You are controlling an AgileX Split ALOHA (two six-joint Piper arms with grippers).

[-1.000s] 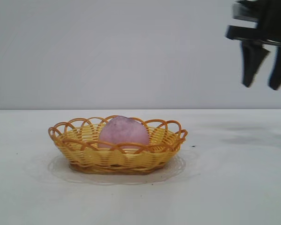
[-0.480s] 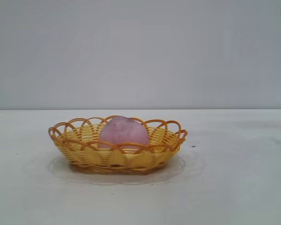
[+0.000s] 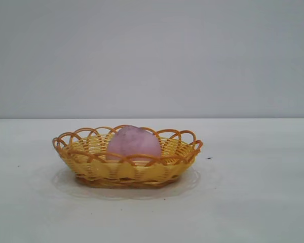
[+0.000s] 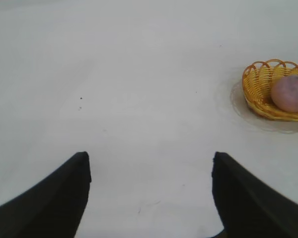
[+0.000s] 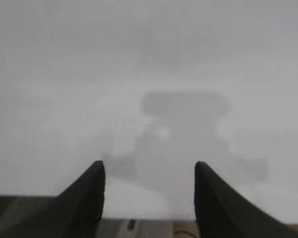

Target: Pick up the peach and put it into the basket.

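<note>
The dusty-pink peach (image 3: 134, 143) lies inside the yellow wicker basket (image 3: 91, 169) with the orange-brown looped rim, on the white table. Both also show in the left wrist view, the peach (image 4: 290, 93) in the basket (image 4: 256, 89), far off to one side. My left gripper (image 4: 149, 161) is open and empty above bare table, well away from the basket. My right gripper (image 5: 149, 168) is open and empty over bare table with its own shadow below; the basket is out of its view. Neither gripper shows in the exterior view.
The white table (image 3: 253, 202) stretches around the basket on all sides, with a grey wall behind. A few small dark specks (image 4: 80, 98) mark the surface.
The right gripper, seen open at the upper right of the exterior view a second ago, has moved up and out of that view. The peach and basket have not moved.
</note>
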